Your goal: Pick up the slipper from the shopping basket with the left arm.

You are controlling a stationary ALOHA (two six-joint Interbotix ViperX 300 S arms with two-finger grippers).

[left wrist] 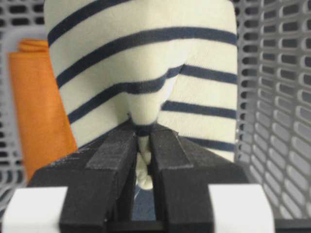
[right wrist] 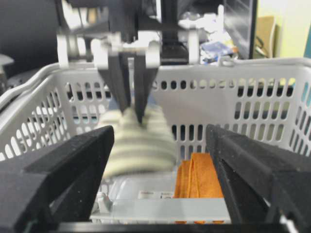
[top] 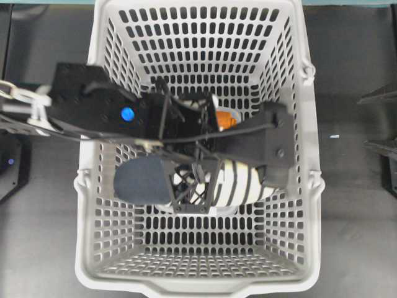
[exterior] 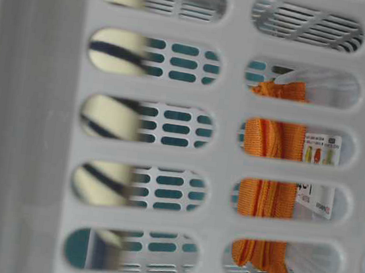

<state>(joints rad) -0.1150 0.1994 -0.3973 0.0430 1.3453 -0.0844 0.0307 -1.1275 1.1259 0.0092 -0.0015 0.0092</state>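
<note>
- Left gripper (left wrist: 143,160): 2 fingers pinched tight on a fold of the slipper (left wrist: 146,73), center frame.
- Slipper hangs inside the shopping basket (top: 310,205), mid-basket in overhead view, navy part lower left.
- Orange cloth (left wrist: 41,111) at left, behind slipper.
- Right gripper (right wrist: 160,179): fingers wide apart, low in frame, holding nothing.

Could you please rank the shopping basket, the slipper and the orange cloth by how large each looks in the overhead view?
1. Shopping basket, by far the largest.
2. Slipper, partly covered by the left gripper.
3. Orange cloth, mostly hidden, so its rank is unsure.
</note>
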